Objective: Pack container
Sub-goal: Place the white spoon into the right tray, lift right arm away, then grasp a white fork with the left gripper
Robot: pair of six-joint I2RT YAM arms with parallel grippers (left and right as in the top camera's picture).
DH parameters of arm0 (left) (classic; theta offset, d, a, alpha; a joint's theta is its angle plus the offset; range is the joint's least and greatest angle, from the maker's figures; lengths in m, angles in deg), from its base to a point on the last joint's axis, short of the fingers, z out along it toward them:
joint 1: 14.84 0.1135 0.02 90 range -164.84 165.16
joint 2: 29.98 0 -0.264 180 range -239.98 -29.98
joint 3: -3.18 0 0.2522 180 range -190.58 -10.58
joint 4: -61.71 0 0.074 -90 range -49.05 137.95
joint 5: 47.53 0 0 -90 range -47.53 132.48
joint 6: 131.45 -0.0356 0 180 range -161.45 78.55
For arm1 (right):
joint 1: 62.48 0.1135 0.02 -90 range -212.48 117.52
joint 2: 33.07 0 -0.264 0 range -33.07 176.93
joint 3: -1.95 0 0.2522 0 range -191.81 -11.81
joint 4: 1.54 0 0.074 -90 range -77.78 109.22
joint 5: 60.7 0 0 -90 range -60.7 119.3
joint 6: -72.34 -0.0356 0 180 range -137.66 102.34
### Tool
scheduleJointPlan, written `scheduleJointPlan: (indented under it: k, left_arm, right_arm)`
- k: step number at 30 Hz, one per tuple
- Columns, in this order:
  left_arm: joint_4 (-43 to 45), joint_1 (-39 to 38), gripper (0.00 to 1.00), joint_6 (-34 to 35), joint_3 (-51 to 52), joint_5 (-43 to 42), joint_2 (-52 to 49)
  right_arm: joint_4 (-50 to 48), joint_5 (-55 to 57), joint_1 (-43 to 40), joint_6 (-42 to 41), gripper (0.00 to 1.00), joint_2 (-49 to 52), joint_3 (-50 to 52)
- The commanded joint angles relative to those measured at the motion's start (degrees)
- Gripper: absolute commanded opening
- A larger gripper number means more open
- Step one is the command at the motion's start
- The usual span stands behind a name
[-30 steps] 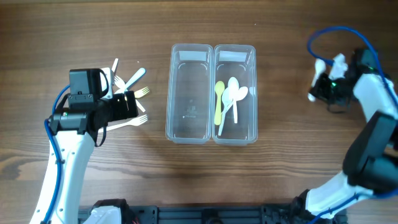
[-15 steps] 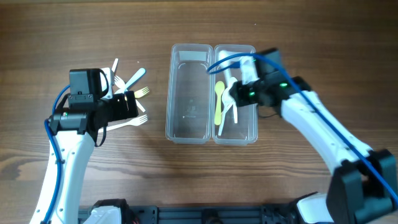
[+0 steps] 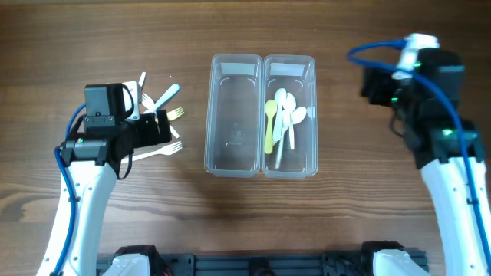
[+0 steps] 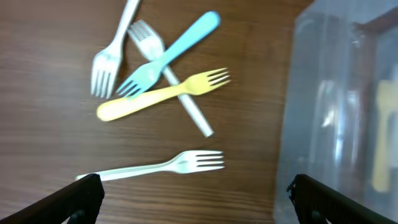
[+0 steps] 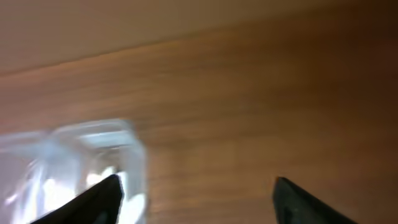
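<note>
Two clear containers stand side by side mid-table. The left container (image 3: 234, 157) is empty. The right container (image 3: 307, 157) holds several spoons, one yellow-green spoon (image 3: 269, 126) among white ones. Loose forks lie on the wood at left: a blue fork (image 4: 171, 53), a yellow fork (image 4: 161, 94) and a white fork (image 4: 168, 165). My left gripper (image 3: 159, 130) (image 4: 196, 196) hovers open above the loose forks, with nothing between its fingers. My right gripper (image 3: 374, 84) (image 5: 196, 193) is open and empty over bare wood to the right of the containers.
Two more white forks (image 4: 109, 59) lie crossed in the fork pile. The left container's wall (image 4: 336, 112) rises at the right of the left wrist view. A blurred container corner (image 5: 93, 155) shows at the lower left of the right wrist view.
The right arm swung in over the right container, opened, left a spoon there and pulled back to the right. The left arm has not moved.
</note>
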Motion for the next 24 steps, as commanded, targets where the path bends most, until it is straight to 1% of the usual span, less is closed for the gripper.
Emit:
scheduleJointPlan:
  k: [1,2,3,4,6,8,9,10,11,12,13,15,17,18,19,20,24]
  left_arm:
    - [2.0,-0.1,1.0,1.4,-1.0,-10.8,-0.7]
    - [2.1,-0.1,1.0,1.5,-1.0,-10.8,-1.0]
    - [2.1,-0.1,1.0,1.5,-0.9,-10.7,-1.8]
    - [1.9,-0.1,1.0,1.9,-0.9,-9.7,-2.8]
    - [0.5,-0.1,0.99,2.3,-0.9,-7.2,-5.3]
    - [-1.7,-0.2,0.97,-7.9,-0.9,-7.2,-10.2]
    - [-2.0,-0.2,0.9,-12.6,-0.9,-7.2,-12.2]
    - [-1.5,-0.2,0.86,-17.6,-0.9,-7.3,-15.1]
    - [-1.2,-0.2,0.81,-21.1,-0.9,-7.3,-17.2]
    - [-0.6,-0.2,0.69,-26.8,-0.9,-7.3,-20.2]
    - [0.0,-0.2,0.62,-30.0,-0.9,-7.3,-22.7]
    - [-0.4,-0.2,0.52,-37.1,-0.9,-6.5,-26.7]
    - [-0.2,-0.2,0.59,-38.5,-0.9,-5.9,-28.1]
    - [-0.8,-0.2,0.65,-39.7,-1.0,-5.0,-28.0]
    - [-2.4,-0.2,0.64,-43.6,-0.9,-4.1,-28.0]
    - [-3.7,-0.2,0.6,-47.6,-0.9,-3.1,-28.0]
    - [-4.2,-0.2,0.57,-57.3,-0.9,3.1,-28.0]
  right_arm:
    - [2.3,-4.1,-8.5,-4.7,0.85,4.3,-0.4]
    - [3.2,-6.0,-9.9,-5.4,0.87,5.9,-0.4]
    - [4.8,-8.9,-11.1,-5.6,0.96,8.5,-0.4]
    - [5.7,-10.9,-11.4,-5.6,0.99,10.7,-0.4]
    - [6.1,-14.0,-11.4,-5.6,1.0,14.6,-0.4]
    - [6.1,-14.8,-11.4,-5.7,1.0,17.9,-0.4]
    - [6.0,-14.8,-11.4,-5.8,1.0,18.8,-0.4]
    - [6.0,-14.8,-11.4,-5.8,1.0,19.3,-0.4]
    - [5.8,-14.7,-11.4,-5.7,1.0,19.4,-0.4]
    - [5.3,-14.8,-11.4,-5.8,1.0,19.4,-0.4]
    - [4.9,-14.8,-11.4,-6.0,1.0,19.4,-0.4]
    - [3.7,-14.7,-11.4,-6.6,1.0,19.4,-0.4]
    - [2.1,-14.7,-11.4,-6.7,1.0,19.4,-0.4]
    - [0.9,-14.7,-11.4,-6.7,1.0,19.4,-0.4]
    - [0.0,-14.7,-11.4,-6.7,1.0,19.4,-0.4]
    - [-0.8,-14.7,-11.4,-6.7,1.0,19.4,-0.4]
    - [-2.4,-12.8,-11.4,-6.8,1.0,19.4,-0.4]
